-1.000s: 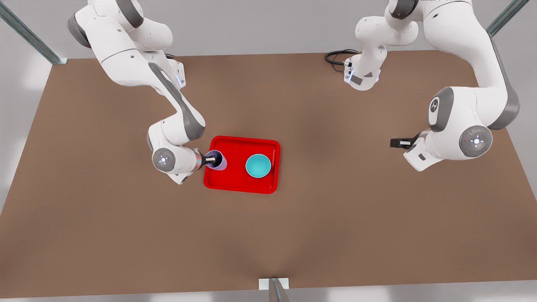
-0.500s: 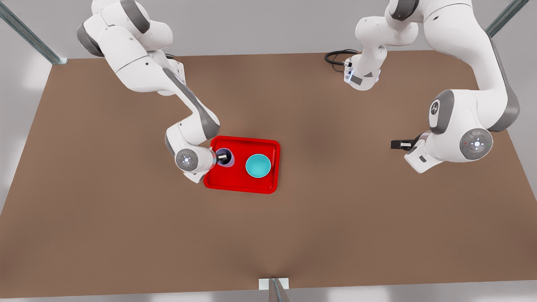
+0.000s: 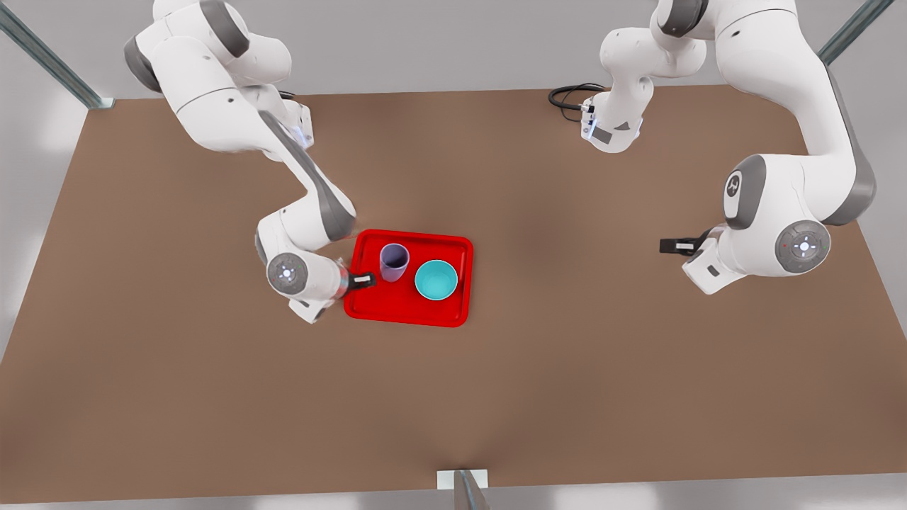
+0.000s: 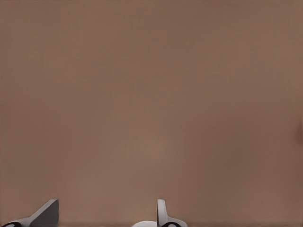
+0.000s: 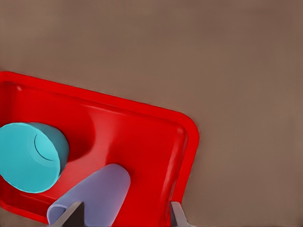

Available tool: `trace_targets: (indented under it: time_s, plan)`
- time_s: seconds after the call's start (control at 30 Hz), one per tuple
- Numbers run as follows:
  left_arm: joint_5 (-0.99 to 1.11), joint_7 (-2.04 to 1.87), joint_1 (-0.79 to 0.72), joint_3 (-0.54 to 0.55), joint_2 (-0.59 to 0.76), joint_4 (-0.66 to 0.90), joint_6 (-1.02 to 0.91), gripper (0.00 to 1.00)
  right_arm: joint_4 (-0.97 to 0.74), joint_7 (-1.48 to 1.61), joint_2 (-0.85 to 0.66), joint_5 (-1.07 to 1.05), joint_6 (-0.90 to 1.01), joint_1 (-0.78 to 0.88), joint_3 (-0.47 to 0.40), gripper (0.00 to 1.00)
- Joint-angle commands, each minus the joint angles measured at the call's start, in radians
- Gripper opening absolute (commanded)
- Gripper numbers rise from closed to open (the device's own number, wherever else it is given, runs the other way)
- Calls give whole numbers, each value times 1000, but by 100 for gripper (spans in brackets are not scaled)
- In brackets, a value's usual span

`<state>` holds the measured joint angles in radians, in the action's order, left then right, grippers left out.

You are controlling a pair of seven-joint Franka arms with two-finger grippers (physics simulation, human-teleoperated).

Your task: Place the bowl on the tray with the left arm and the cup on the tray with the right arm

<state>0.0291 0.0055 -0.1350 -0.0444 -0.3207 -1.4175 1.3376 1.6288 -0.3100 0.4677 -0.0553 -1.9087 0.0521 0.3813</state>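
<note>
- Tray [image 3: 409,312]: a red rectangular tray with a raised rim lies flat on the brown table [image 3: 212,397], near the table's middle and toward the front view's left; the right wrist view shows one rounded corner [image 5: 156,142].
- Cup [image 3: 394,262]: a lavender tumbler stands upright on the left half of the tray, free of any gripper; seen from the right wrist [image 5: 102,194].
- Bowl [image 3: 435,280]: a teal bowl sits on the tray just to the right of the cup, close to it without clearly touching; seen from the right wrist [image 5: 31,156].
- Right gripper [image 3: 363,281]: on the arm with the silver-red wrist band, it hangs over the tray's left edge, beside the cup and apart from it. In the right wrist view its fingers [image 5: 176,213] stand spread wide with nothing between them.
- Left gripper [image 3: 673,245]: it hangs over bare table well to the right of the tray, the arm waiting. In the left wrist view its fingers [image 4: 162,213] stand parted and empty above the table surface.
</note>
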Motion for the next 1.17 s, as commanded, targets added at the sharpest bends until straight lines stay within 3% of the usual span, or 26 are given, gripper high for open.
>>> trace_targets:
  time_s: [0.0,0.07,0.13,0.2,0.27,0.37,1.13]
  plan:
    - [0,-1,0,1,0,0,0,100,-18,-1,-15,2,7,-3,-4,100]
    - [0,1,2,0,-1,0,0,100,-155,14,-46,72,65,-43,-58,100]
    - [0,-1,2,0,-1,2,0,100,-279,101,-89,71,246,-166,-62,100]
    - [0,-1,2,0,0,2,0,100,-225,140,-205,78,310,-221,-67,100]
    - [2,1,2,0,0,2,-2,100,-149,147,-273,66,312,-123,-228,100]
    - [2,1,2,-6,-1,2,0,100,-118,161,-294,38,303,-81,-300,100]
    - [-18,-18,0,-3,-54,62,-17,100,-124,192,-276,20,300,-90,-312,100]
